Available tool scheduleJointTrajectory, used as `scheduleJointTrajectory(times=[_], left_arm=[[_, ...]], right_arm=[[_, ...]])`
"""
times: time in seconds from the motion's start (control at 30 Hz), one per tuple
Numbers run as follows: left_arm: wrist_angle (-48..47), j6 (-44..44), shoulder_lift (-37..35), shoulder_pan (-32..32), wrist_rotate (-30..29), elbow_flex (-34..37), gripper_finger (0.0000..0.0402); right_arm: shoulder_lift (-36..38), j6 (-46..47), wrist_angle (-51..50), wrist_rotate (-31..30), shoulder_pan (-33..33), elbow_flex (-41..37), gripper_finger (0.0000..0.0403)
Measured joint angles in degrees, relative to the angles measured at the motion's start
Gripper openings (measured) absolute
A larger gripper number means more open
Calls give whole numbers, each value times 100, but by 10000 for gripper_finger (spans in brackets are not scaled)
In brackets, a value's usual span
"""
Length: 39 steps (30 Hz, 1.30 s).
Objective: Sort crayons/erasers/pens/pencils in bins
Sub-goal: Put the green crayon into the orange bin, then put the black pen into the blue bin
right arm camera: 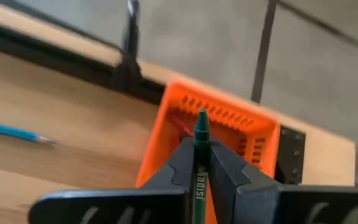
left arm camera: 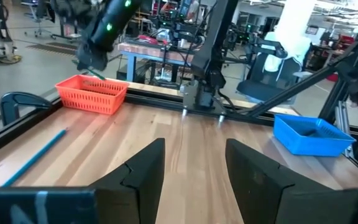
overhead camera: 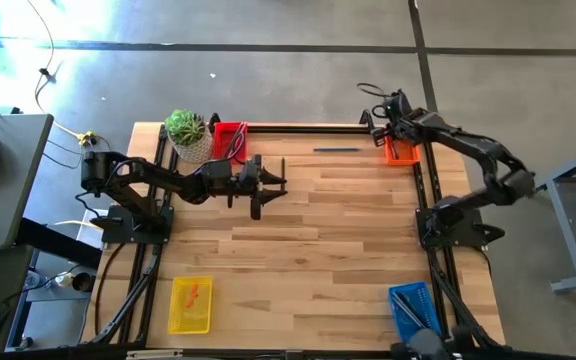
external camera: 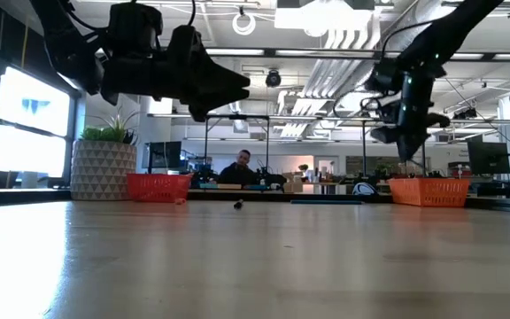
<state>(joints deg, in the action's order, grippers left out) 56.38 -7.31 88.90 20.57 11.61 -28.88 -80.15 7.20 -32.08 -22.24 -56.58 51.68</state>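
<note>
Near edge of the worktop (overhead camera: 298, 260): the yellow bin (overhead camera: 190, 305) holds an orange crayon (overhead camera: 192, 293); the blue bin (overhead camera: 409, 308) sits opposite. Mid-worktop, the left pincer (overhead camera: 271, 185) hovers, jaws part open and empty. Farther back, the right pincer (right arm camera: 199, 163) grips a green crayon (right arm camera: 199, 149) above the orange bin (right arm camera: 229, 130). A blue pencil (overhead camera: 337, 149) lies between it and the red bin (overhead camera: 230, 140).

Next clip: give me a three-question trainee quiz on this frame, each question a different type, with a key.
1. True or false: the right gripper is shut on a green crayon.
2. Which bin is the right gripper above? A. yellow bin B. orange bin C. blue bin
3. Fill in: the left gripper, out over the table, holds ____.

Key: 1 true. 2 B. 3 nothing; its fingers stand open.
</note>
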Motion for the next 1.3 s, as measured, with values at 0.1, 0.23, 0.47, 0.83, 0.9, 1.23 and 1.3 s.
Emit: scheduleJointTrajectory(times=[0.1, 0.23, 0.47, 0.83, 0.9, 1.23, 1.3], left_arm=[[0, 0, 0, 2, -1, 0, 156], [-12, 0, 0, 3, -1, 0, 156], [-99, 2, 0, 3, -6, 0, 156], [-261, 249, 0, 3, -13, 0, 156], [-354, 338, 0, 3, -22, 0, 156], [-580, 478, 0, 364, -27, 70, 75], [-476, 444, 28, 449, -29, 182, 46]], right_arm=[[-407, -25, 23, 11, -145, 0, 10], [-857, -14, 70, 10, -300, 0, 10], [-1018, -15, 85, 23, -323, 114, 37], [-546, -136, -210, -12, -251, 118, 137], [-292, -274, -278, 159, -131, 112, 134], [487, -317, 242, 882, 1619, -192, 12], [390, -245, 439, 1014, 1935, -199, 7]])
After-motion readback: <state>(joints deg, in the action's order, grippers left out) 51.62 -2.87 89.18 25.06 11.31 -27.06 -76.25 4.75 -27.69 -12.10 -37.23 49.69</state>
